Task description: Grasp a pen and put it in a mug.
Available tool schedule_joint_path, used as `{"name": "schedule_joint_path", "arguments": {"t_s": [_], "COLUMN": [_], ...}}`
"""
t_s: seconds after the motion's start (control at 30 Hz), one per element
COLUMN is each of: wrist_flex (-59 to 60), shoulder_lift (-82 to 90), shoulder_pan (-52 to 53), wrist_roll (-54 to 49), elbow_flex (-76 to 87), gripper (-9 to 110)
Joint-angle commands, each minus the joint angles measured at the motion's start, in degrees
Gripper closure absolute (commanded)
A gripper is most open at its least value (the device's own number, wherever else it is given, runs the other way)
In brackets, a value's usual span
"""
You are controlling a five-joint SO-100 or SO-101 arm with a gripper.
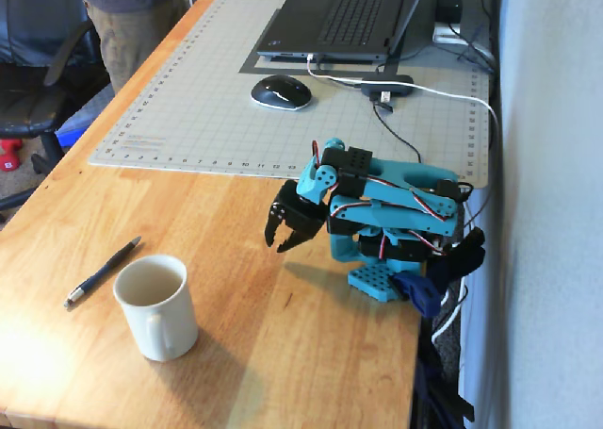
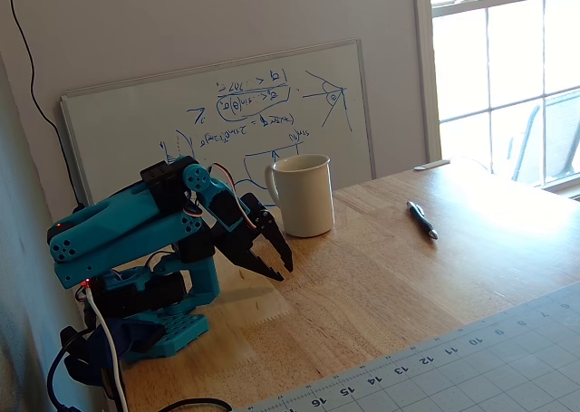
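Wooden tabletop (image 1: 283,325) holds pen (image 1: 102,272) beside mug (image 1: 155,305); gripper (image 1: 278,244) hangs released, empty, mug handle half-hidden.

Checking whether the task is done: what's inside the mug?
The mug looks empty in a fixed view: only its cream inner wall shows. The pen lies on the table beside it. The near rim hides the very bottom.

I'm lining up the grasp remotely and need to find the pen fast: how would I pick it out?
Start at the white mug on the bare wooden table. In a fixed view, the pen lies flat just left of it, apart from it. It is the only slim dark stick there, with a silvery tip.
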Motion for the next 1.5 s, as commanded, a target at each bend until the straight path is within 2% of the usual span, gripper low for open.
{"name": "schedule_joint_path", "arguments": {"t_s": [0.0,0.6,0.8,1.23,1.47], "wrist_flex": [0.09,0.00,0.44,0.00,0.00], "shoulder_lift": [1.49,1.49,-1.32,-34.54,-59.85], "shoulder_pan": [0.09,0.18,0.18,0.09,0.18], "wrist_roll": [0.35,0.35,0.44,0.53,0.62], "elbow_flex": [-0.53,-1.14,-7.12,-30.41,-53.35], "gripper": [97,97,96,96,96]}}
